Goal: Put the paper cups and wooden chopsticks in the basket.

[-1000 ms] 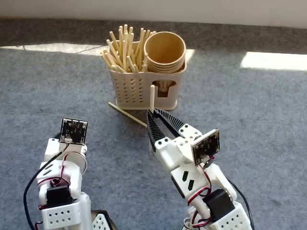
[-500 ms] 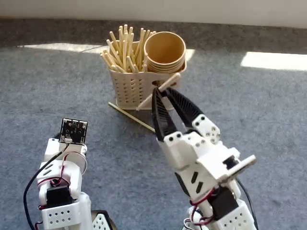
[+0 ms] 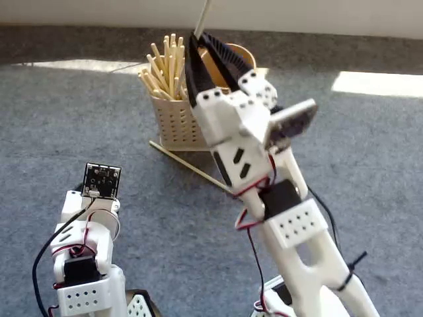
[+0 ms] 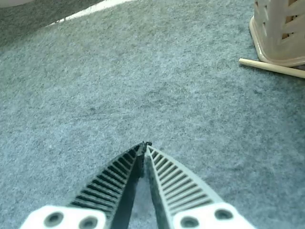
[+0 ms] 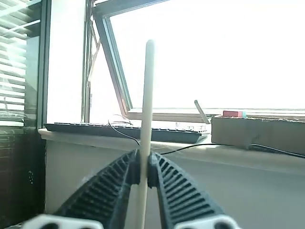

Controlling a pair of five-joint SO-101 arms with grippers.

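A cream perforated basket (image 3: 173, 125) stands on the grey carpet with a bundle of wooden chopsticks (image 3: 168, 66) and stacked paper cups (image 3: 246, 58) inside it. My right gripper (image 3: 196, 36) is raised above the basket's top, shut on one wooden chopstick (image 3: 202, 13) that points upward; the right wrist view shows that chopstick (image 5: 147, 95) clamped upright in the gripper (image 5: 144, 164). Another chopstick (image 3: 185, 165) lies on the carpet in front of the basket, also seen in the left wrist view (image 4: 271, 67). My left gripper (image 4: 144, 145) is shut and empty, low over the carpet.
The left arm (image 3: 89, 231) stays at the near left, well apart from the basket (image 4: 281, 28). Open carpet lies left and right of the basket. A wall edge runs along the far side.
The right arm has lifted the held chopstick higher, over the basket's top. The left arm has not moved.
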